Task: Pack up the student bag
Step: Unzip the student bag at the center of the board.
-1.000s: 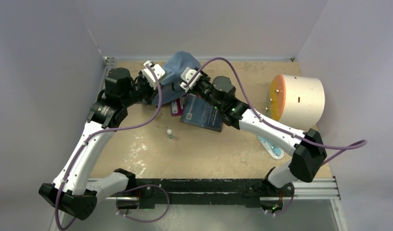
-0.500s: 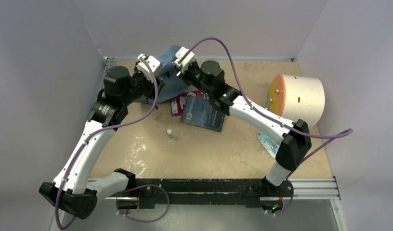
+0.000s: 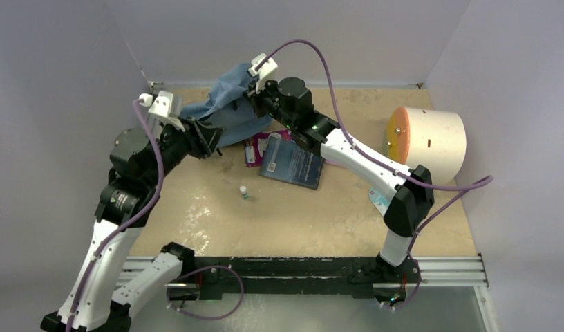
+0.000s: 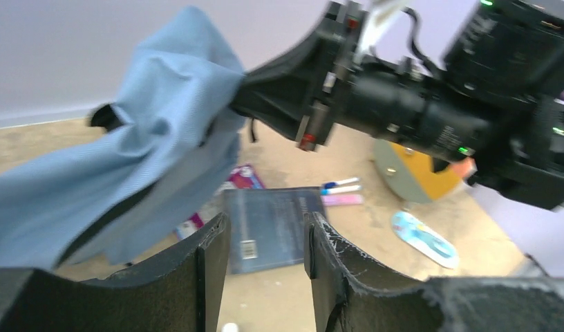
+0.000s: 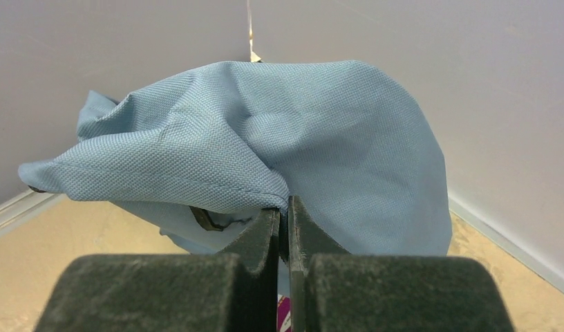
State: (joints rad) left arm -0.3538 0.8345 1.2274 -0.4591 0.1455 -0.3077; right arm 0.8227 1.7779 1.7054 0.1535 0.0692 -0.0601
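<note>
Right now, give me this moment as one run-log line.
stage: bag not yet packed | right gripper: shut on bag edge, fabric raised | left gripper: open, empty | book: flat on table

left arm (image 3: 120, 200): rises along frame left, elbow bent, wrist aimed right | left gripper (image 4: 265, 232): jaws parted | right arm (image 3: 362, 162): stretches from lower right to top centre | right gripper (image 5: 283, 214): jaws pressed together, pinching the student bag (image 5: 321, 131) fabric

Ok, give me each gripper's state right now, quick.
Left gripper: open, holding nothing.
Right gripper: shut on the soft grey-blue fabric backpack.
</note>
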